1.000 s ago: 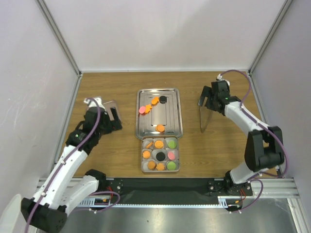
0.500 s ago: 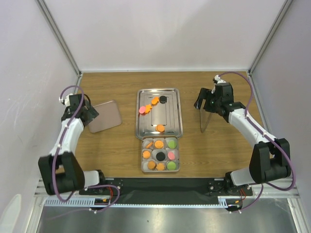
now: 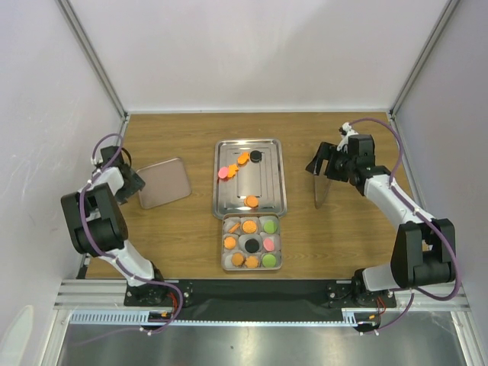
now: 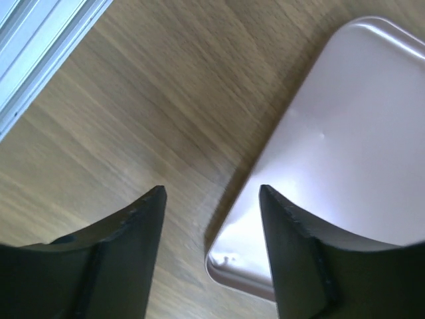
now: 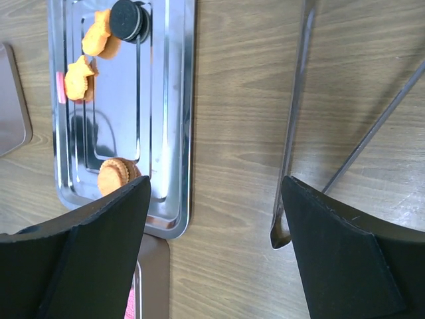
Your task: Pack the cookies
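Several loose cookies lie on the steel tray (image 3: 268, 183): a pink one (image 3: 223, 173), orange ones (image 3: 242, 158), a black one (image 3: 256, 155) and an orange one (image 3: 251, 201) near its front edge. More cookies sit in paper cups in the box (image 3: 251, 242). My left gripper (image 3: 133, 181) is open and empty at the left edge of the box lid (image 3: 163, 182); the lid's corner (image 4: 345, 133) lies under my left gripper (image 4: 211, 193). My right gripper (image 3: 320, 162) is open and empty above the tongs (image 3: 319, 189). In the right wrist view it (image 5: 216, 183) hangs over bare wood between tray (image 5: 174, 100) and tongs (image 5: 295, 119).
The box stands just in front of the tray. The tongs lie on the wood right of the tray. Side walls and an aluminium frame rail (image 4: 40, 46) close in the table on the left. The black cookie (image 5: 127, 18) and an orange cookie (image 5: 116, 176) show on the tray.
My left arm has swung back toward the left wall; the lid it was at now lies flat on the table. My right gripper has shifted slightly.
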